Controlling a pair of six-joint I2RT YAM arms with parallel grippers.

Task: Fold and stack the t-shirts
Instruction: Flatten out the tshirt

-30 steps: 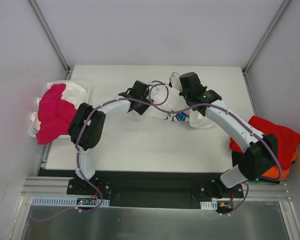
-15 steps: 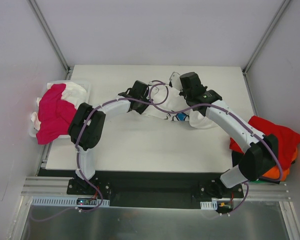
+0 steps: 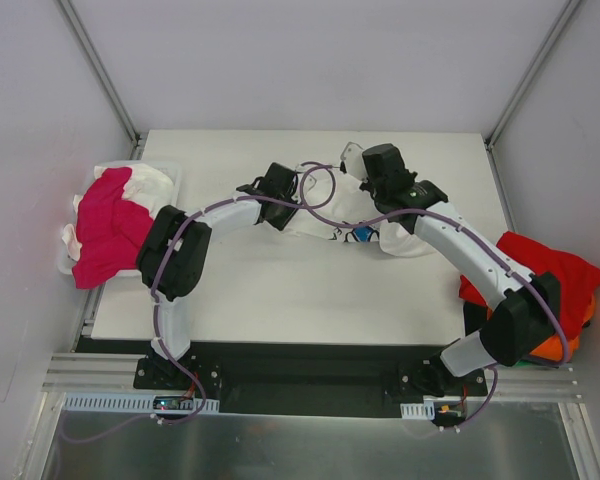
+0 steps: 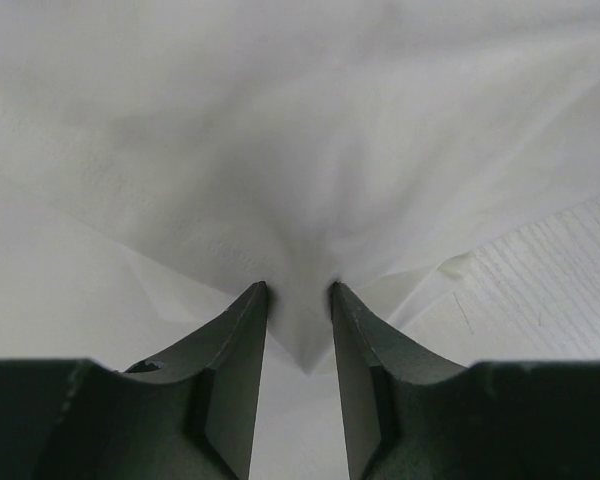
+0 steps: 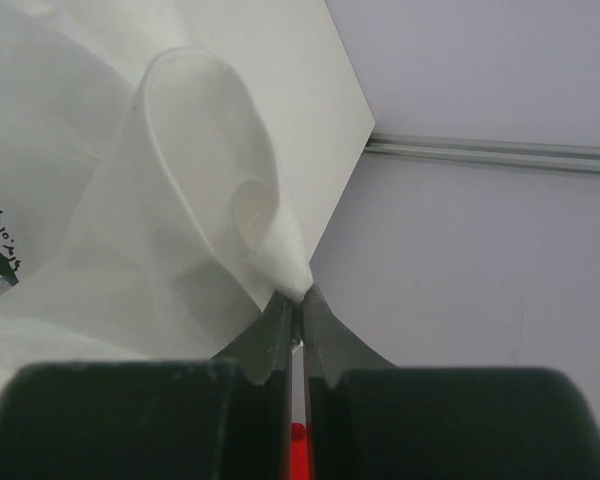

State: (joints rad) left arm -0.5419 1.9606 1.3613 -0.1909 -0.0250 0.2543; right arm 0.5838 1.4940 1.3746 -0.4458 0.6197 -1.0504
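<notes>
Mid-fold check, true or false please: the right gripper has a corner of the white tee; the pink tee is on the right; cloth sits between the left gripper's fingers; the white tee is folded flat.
1. The right gripper is shut on a corner of the white tee. True.
2. The pink tee is on the right. False: it is at the table's left edge; the red tee is on the right.
3. White cloth sits between the left gripper's fingers. True.
4. The white tee is folded flat. False: it lies bunched mid-table.
</notes>
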